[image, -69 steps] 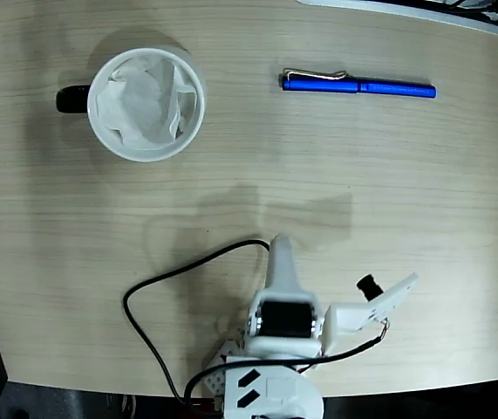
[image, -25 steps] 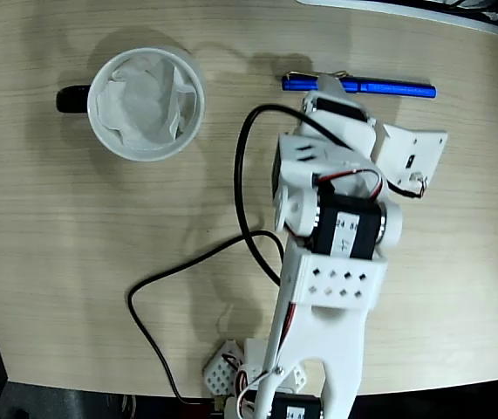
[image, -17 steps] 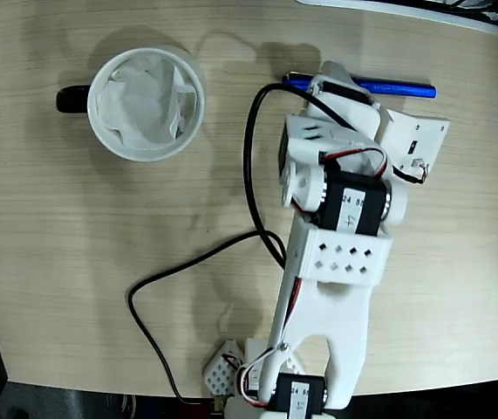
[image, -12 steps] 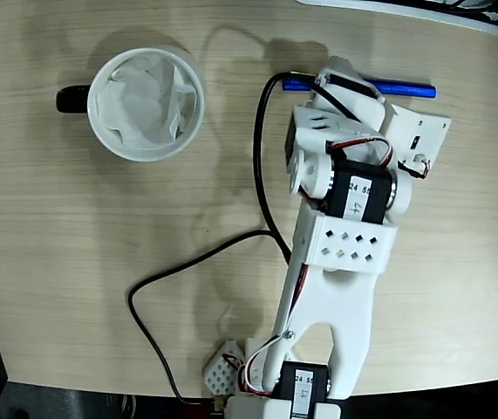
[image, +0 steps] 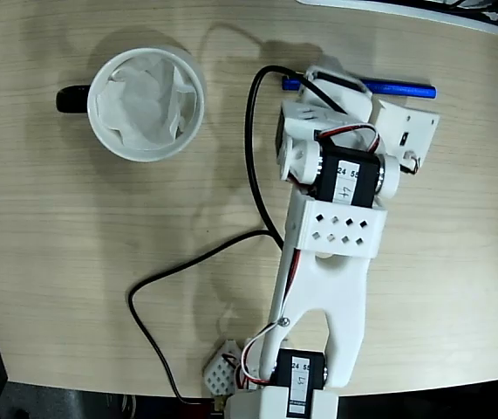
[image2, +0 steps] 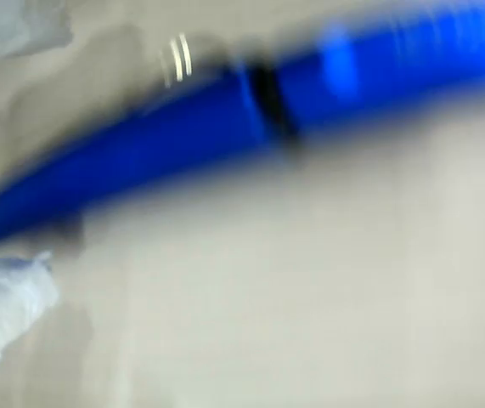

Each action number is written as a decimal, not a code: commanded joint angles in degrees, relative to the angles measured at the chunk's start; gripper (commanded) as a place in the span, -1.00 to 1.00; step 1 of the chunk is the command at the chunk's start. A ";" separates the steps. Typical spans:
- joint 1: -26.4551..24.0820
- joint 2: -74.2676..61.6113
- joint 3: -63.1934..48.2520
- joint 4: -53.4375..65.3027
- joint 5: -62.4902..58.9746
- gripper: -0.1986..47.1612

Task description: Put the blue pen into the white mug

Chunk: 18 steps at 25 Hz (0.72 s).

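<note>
Bare table (image: 231,188) between pen (image: 397,88), mug (image: 146,103).

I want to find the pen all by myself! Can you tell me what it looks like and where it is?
Look at the wooden table from above and find the white robot arm. The blue pen lies flat just past its top end, partly hidden. It is the only shiny blue thing there, not far from the white mug.
</note>
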 commanded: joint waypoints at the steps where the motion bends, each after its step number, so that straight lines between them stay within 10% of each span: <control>1: -0.35 4.13 -2.20 2.64 0.62 -0.22; 18: -0.70 -0.18 -3.43 0.00 1.23 -0.24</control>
